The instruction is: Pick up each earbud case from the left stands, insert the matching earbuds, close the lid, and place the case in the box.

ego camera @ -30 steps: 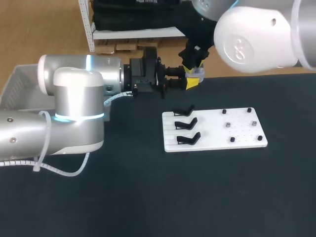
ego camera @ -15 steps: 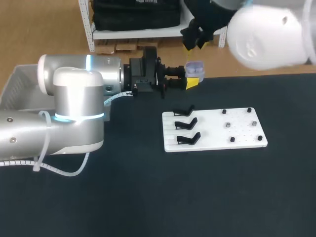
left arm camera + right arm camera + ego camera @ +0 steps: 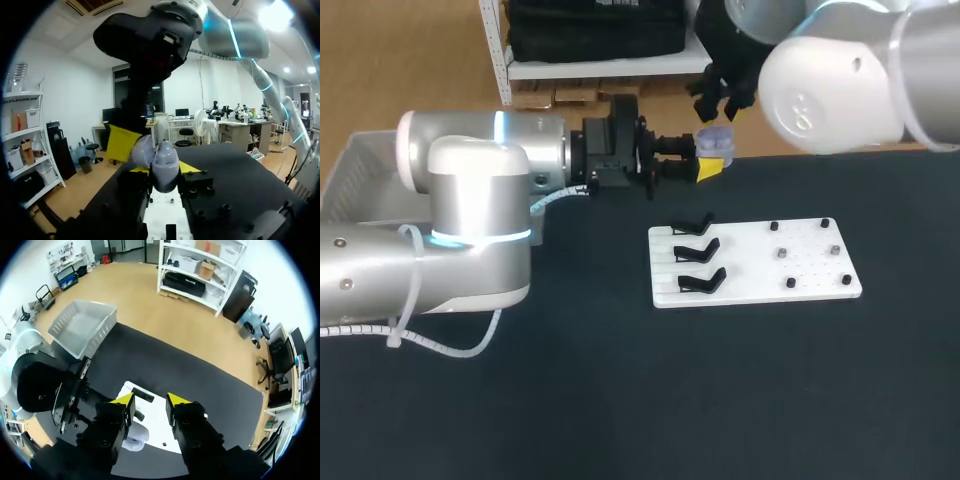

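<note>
Clamping the earbud case (image 3: 716, 141) from two sides in the left gripper (image 3: 704, 163), out over the far edge of the table (image 3: 620, 400), well clear of the white board (image 3: 800, 270). Holding it with the long axis roughly upright and, going by the left wrist view, with the lid apparently swung open off the body. Hanging the right gripper (image 3: 150, 401) just above, partly open and carrying nothing. Seeing the case from that wrist below the fingers and a little off toward one of them, not squarely between the tips.

Calling that the relation to watch: approaching the case's open mouth from over the top with the right gripper, steadying it from the side with the left. Judging the lid ready to close, and earbuds probably seated already. Spotting small dark studs (image 3: 790, 283) scattered over the board's right half, too small to call as pegs or buds. Noting three black stands (image 3: 697, 255) lined down the board's left side.

Finding the grey box (image 3: 350, 160) off at the table's far left corner, well apart from the case and on the left arm's side, so likely favouring that arm for the drop-off.

Hunting for print now: making out nothing readable on the case, board or box.
</note>
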You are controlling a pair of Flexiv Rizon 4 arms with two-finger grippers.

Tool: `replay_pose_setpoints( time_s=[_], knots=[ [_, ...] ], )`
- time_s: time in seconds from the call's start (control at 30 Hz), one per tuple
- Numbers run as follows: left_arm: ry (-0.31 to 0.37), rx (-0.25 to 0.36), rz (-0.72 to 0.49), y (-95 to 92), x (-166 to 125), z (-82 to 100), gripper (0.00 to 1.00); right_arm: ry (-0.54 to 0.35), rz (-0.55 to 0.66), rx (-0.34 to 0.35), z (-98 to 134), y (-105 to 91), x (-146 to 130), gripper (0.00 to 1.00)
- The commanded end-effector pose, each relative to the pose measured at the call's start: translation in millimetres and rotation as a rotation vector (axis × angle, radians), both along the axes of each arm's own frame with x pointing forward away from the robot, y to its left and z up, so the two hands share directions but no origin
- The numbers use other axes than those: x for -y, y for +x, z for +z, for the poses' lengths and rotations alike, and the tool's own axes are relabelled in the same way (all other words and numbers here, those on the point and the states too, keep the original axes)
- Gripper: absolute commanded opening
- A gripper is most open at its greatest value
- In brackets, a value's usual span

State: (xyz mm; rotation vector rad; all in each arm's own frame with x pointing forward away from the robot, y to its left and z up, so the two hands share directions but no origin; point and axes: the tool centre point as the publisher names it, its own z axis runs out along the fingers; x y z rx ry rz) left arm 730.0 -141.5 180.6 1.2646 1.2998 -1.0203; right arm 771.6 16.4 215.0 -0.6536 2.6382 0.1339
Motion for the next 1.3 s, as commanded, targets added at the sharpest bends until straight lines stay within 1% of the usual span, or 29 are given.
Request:
replay_pose_setpoints(
  time_s=[0.03,0.17,0.27,0.33,0.37,0.4,0.47,0.5,0.6,0.63,0.67,0.7,0.73,0.77,0.83,0.87,0.9,0.97,1.07,1.1,1.13,1.17,1.23,1.3],
  knots=[
    [-0.009,0.007,0.007,-0.9,-1,-1.2,0.00,0.009,0.000,0.013,6,-19.3,8,0.40],
    [-0.009,0.007,0.007,-0.9,-1,-1.2,0.00,0.024,0.001,0.014,6,-26.4,9,0.41],
    [-0.009,0.007,0.007,-0.9,-1,-1.2,0.00,0.065,-0.056,0.054,14,-21.8,12,0.43],
    [-0.009,0.007,0.007,-0.9,-1,-1.2,0.00,0.125,-0.121,0.081,22,-17.3,20,0.44],
    [-0.009,0.007,0.007,-0.9,-1,-1.2,0.00,0.178,-0.154,0.110,27,-15.4,24,0.47],
    [-0.009,0.007,0.007,-0.9,-1,-1.2,0.00,0.225,-0.174,0.124,30,-14.9,29,0.49],
    [-0.008,0.022,0.017,-1.4,-12,4.5,0.00,0.312,-0.203,0.171,33,-16.7,40,0.49],
    [-0.010,0.030,0.023,-1.9,-18,8.0,0.00,0.348,-0.232,0.178,33,-18.4,46,0.54],
    [-0.016,0.068,0.049,-3.6,-43,21.7,0.00,0.402,-0.289,0.194,30,-26.6,62,0.62],
    [-0.019,0.082,0.057,-4.2,-52,26.1,0.00,0.425,-0.309,0.187,28,-29.7,67,0.75],
    [-0.023,0.096,0.062,-4.9,-63,30.2,0.00,0.440,-0.327,0.179,25,-32.5,71,0.78],
    [-0.009,0.110,0.069,-5.5,-72,33.9,0.00,0.445,-0.342,0.178,23,-35.2,75,0.83],
    [0.006,0.126,0.073,-6.0,-83,37.3,0.00,0.443,-0.353,0.174,19,-38.1,79,0.93],
    [0.019,0.137,0.077,-6.4,-94,40.2,0.00,0.440,-0.363,0.169,16,-40.9,81,1.00],
    [0.040,0.148,0.076,-6.1,-117,44.4,0.00,0.448,-0.388,0.165,11,-46.7,85,1.00],
    [0.021,0.157,0.077,-5.5,-130,46.1,0.00,0.456,-0.393,0.161,9,-50.0,86,1.00],
    [0.031,0.178,0.085,-4.7,-144,47.5,0.00,0.459,-0.395,0.159,7,-53.1,87,1.00],
    [0.057,0.161,0.152,-1.5,-172,47.6,0.00,0.471,-0.403,0.145,2,-59.2,87,1.00],
    [0.093,0.170,0.202,1.2,-208,52.0,0.00,0.471,-0.403,0.145,2,-59.2,87,1.00],
    [0.096,0.176,0.216,2.4,-220,53.1,0.00,0.471,-0.403,0.145,2,-59.2,87,1.00],
    [0.105,0.167,0.235,4.4,-232,53.6,0.00,0.471,-0.403,0.145,2,-59.2,87,1.00],
    [0.118,0.172,0.237,6.2,-243,54.4,0.00,0.471,-0.403,0.145,2,-59.2,87,1.00],
    [0.124,0.173,0.260,12.1,-266,53.2,0.00,0.471,-0.403,0.145,2,-59.2,87,1.00],
    [0.141,0.149,0.289,17.6,-283,48.0,0.00,0.471,-0.403,0.145,2,-59.2,87,1.00]
  ],
)
